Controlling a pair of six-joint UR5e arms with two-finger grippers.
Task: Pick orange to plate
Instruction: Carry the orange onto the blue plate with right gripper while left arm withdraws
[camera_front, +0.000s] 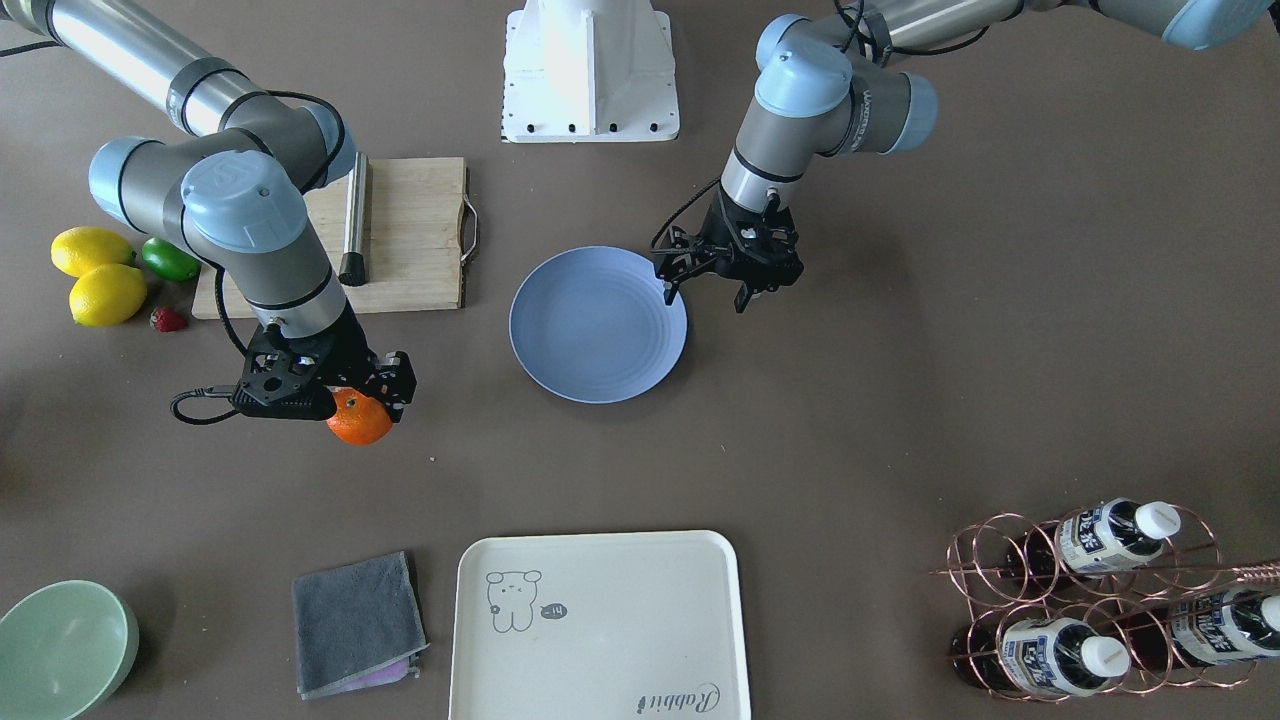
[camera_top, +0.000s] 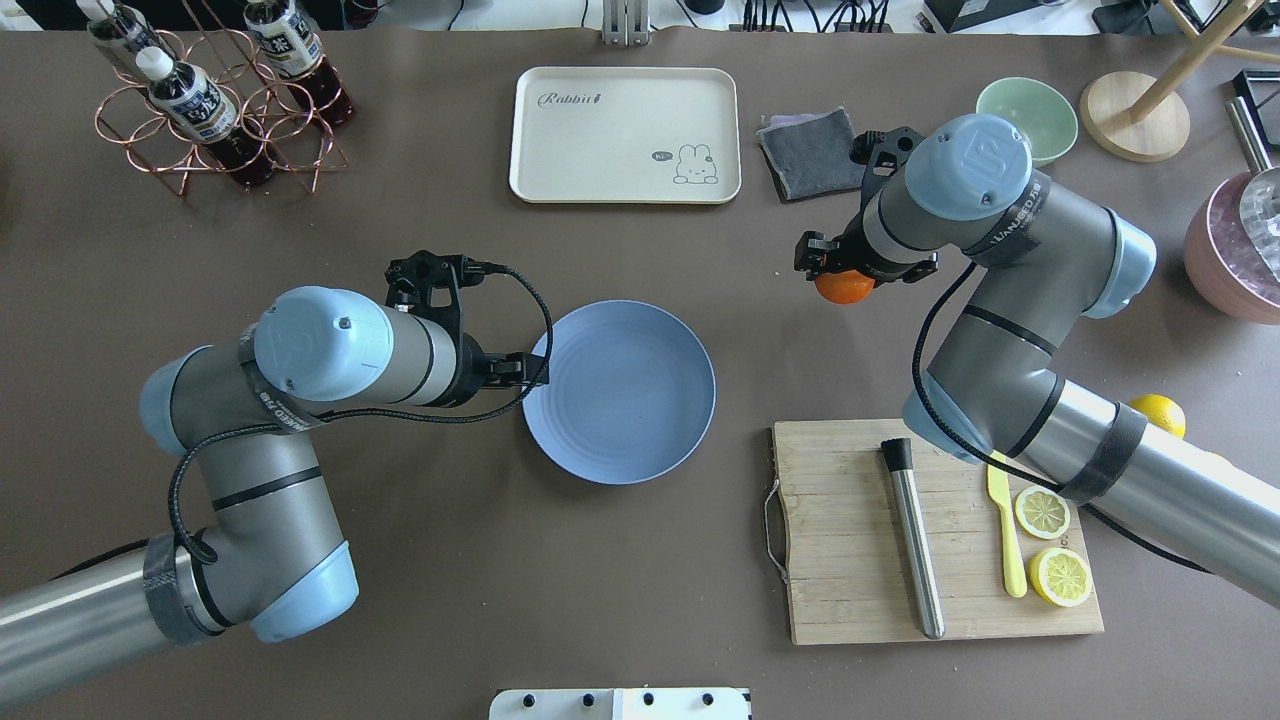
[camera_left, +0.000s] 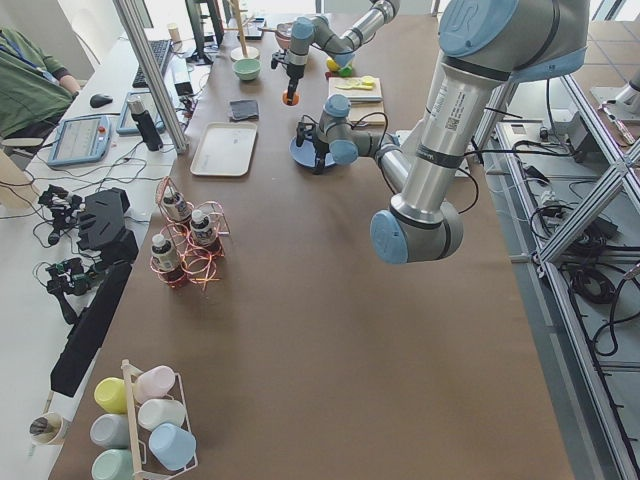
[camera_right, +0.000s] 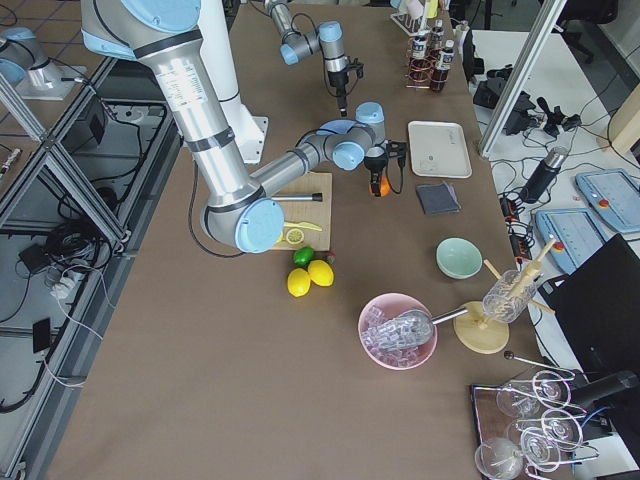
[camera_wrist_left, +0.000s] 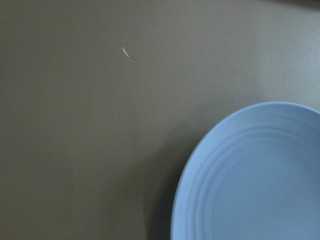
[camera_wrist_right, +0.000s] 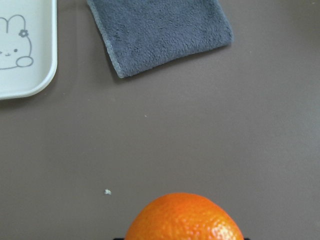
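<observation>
My right gripper (camera_front: 372, 392) has its jaws clamped on the orange (camera_front: 360, 422), seemingly high on it, so it may slip free mid-carry. The plate (camera_front: 597, 325) lies well aside of those jaws. My left gripper (camera_front: 706, 293), jaws open, crowds its rim.

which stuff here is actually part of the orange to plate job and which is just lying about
Job: orange, held by right gripper; plate.
Lying about: lemons, lime, strawberry, cutting board, tray, grey cloth, green bowl, bottles.
</observation>
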